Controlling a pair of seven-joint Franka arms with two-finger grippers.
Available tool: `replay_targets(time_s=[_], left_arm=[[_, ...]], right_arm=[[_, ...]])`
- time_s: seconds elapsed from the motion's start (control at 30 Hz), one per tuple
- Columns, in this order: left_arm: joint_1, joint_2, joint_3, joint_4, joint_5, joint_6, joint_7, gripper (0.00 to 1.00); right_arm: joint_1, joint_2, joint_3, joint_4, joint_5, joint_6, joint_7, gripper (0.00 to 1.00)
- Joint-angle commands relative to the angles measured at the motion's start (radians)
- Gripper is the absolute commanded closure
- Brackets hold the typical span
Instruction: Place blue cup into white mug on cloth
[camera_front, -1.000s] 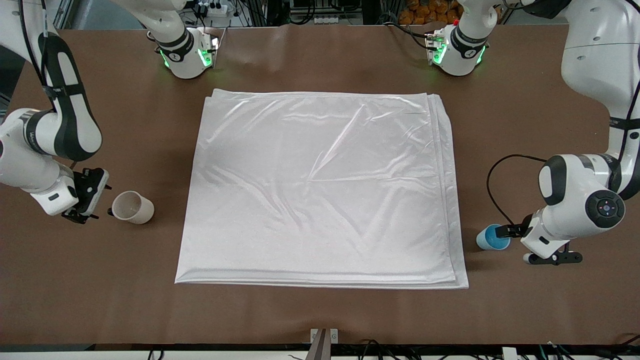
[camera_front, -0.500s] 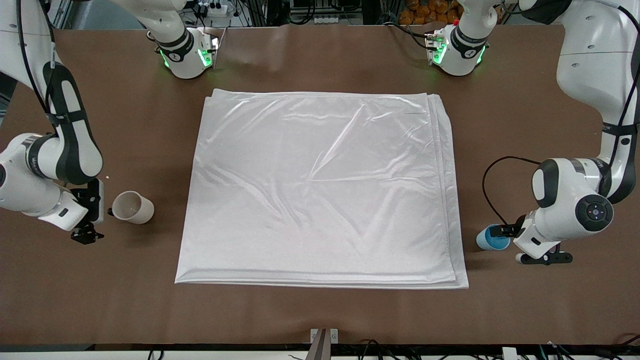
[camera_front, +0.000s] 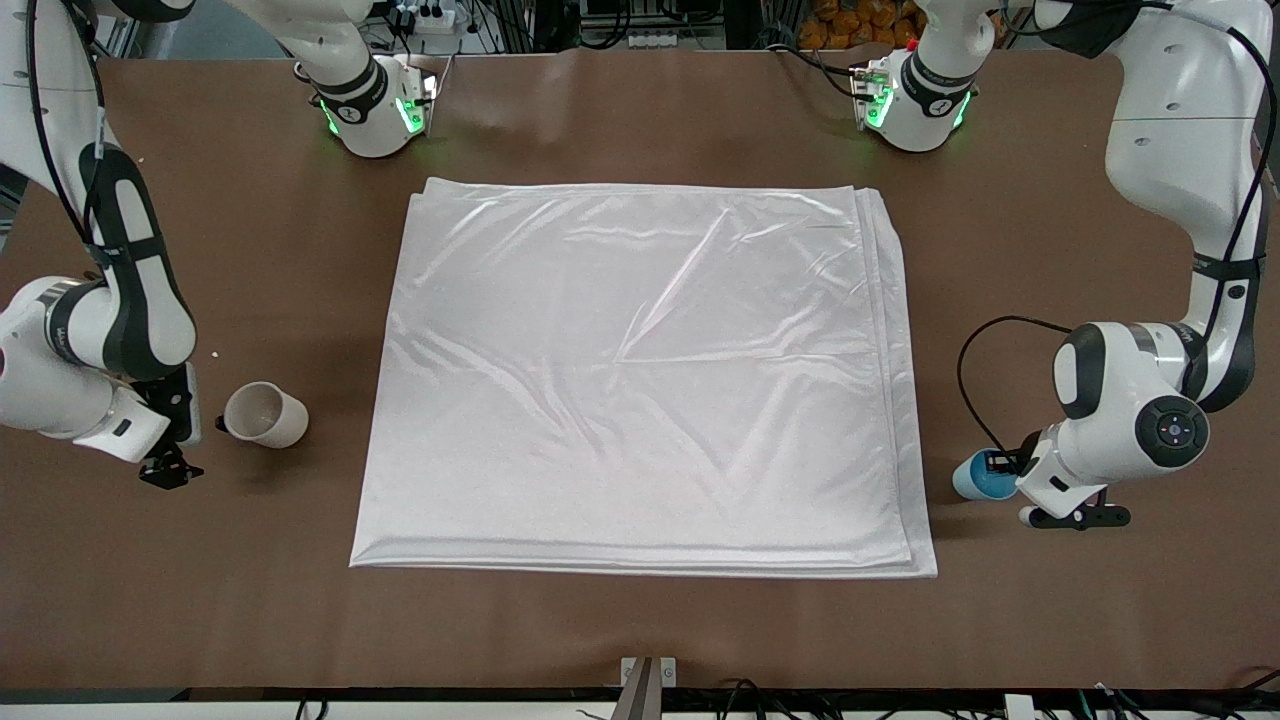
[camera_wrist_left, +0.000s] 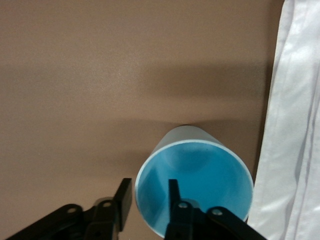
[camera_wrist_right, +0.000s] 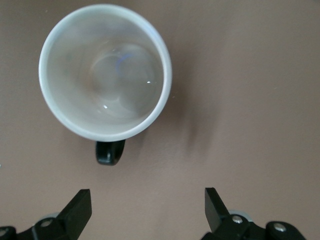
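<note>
Right, the left gripper (camera_wrist_left: 147, 207) is down at the blue cup (camera_wrist_left: 195, 185), with one finger (camera_wrist_left: 174, 200) inside the rim and the other against the outside wall, and the cup's wall sits between them as they close, not yet pinched. In the front view the cup (camera_front: 975, 477) stands on the bare table (camera_front: 640, 630) at the left arm's end, just beside the edge of the cloth (camera_front: 640, 380) and not on it. The left gripper (camera_front: 1003, 465) sits right at the cup's rim, on the side away from the cloth.

Over at the right arm's end, the right gripper (camera_wrist_right: 148, 210) has its fingers (camera_wrist_right: 80, 206) spread wide with nothing between them. The white mug (camera_wrist_right: 105, 72) stands upright just ahead of the fingertips, apart from them, its dark handle turned toward the gap. In the front view the mug (camera_front: 265, 415) rests on the table near the cloth's edge, clear of the fabric, with the right gripper (camera_front: 172, 440) low beside it on the side away from the cloth.

The cloth lies flat in the middle of the table between the two cups, creased and folded in layers.
</note>
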Motion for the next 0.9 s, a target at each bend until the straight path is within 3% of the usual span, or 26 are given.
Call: replay_targets(time_s=[0.0, 0.87], left_arm=[[-0.008, 0.006, -0.001, 0.012, 0.003, 0.009, 0.0, 1.0], [0.006, -0.063, -0.034, 0.013, -0.019, 0.017, 0.044, 1.0]], right_arm=[[-0.022, 0.026, 0.009, -0.008, -0.005, 0.008, -0.02, 0.0], [-0.028, 0.025, 0.013, -0.111, 0.021, 0.059, -0.02, 0.01]])
